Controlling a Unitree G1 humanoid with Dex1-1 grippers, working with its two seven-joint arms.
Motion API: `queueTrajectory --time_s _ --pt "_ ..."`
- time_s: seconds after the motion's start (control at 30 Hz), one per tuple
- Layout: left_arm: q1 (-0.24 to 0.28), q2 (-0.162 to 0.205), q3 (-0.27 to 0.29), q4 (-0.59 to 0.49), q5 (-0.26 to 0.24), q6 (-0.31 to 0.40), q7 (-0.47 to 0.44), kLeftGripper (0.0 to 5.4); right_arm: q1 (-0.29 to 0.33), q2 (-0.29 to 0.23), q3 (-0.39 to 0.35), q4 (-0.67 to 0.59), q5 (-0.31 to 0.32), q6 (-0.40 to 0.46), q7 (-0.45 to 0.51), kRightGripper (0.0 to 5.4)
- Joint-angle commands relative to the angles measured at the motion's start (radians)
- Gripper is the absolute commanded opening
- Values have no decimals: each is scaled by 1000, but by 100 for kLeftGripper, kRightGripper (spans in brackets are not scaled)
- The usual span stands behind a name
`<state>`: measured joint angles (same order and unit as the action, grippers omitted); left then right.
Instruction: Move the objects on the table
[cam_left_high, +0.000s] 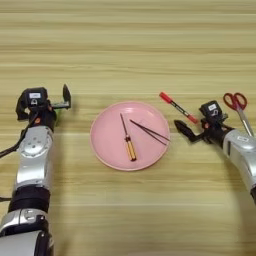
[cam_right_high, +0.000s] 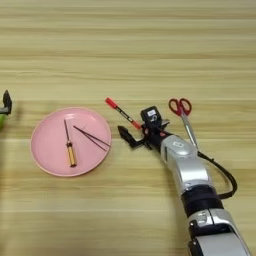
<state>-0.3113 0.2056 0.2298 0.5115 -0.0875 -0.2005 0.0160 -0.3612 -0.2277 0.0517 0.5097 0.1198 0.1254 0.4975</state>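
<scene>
Right gripper (cam_right_high: 131, 138) sits just right of the plate (cam_left_high: 107, 150), fingers spread, holding nothing. Pen (cam_left_high: 178, 107) lies just beyond it, up-right of the plate; scissors (cam_right_high: 183, 117) further right. Screwdriver (cam_left_high: 128, 140) and sticks (cam_left_high: 149, 131) rest on the plate. Left gripper (cam_left_high: 64, 98) hangs left of the plate; finger gap unclear.

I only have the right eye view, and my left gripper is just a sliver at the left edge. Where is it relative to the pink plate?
Observer: The left gripper sits left of the pink plate, apart from it, about level with its far rim.
Operator: And where does that arm run?
Observer: The left arm runs from the near-left corner up to the gripper, wholly left of the plate and not over it.
</scene>
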Motion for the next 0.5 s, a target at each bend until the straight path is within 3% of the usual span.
queueTrajectory --time_s 0.03,0.33,0.5 --pt "-3 0 2 3 -1 10 3 540 -26 3 3 40 -11 -6 14 537" --pt "-2 1 4 4 -2 9 2 540 -37 1 -4 94 -14 -8 12 537" --pt "-4 1 4 3 -2 10 3 540 -31 -9 6 85 -29 12 10 475"
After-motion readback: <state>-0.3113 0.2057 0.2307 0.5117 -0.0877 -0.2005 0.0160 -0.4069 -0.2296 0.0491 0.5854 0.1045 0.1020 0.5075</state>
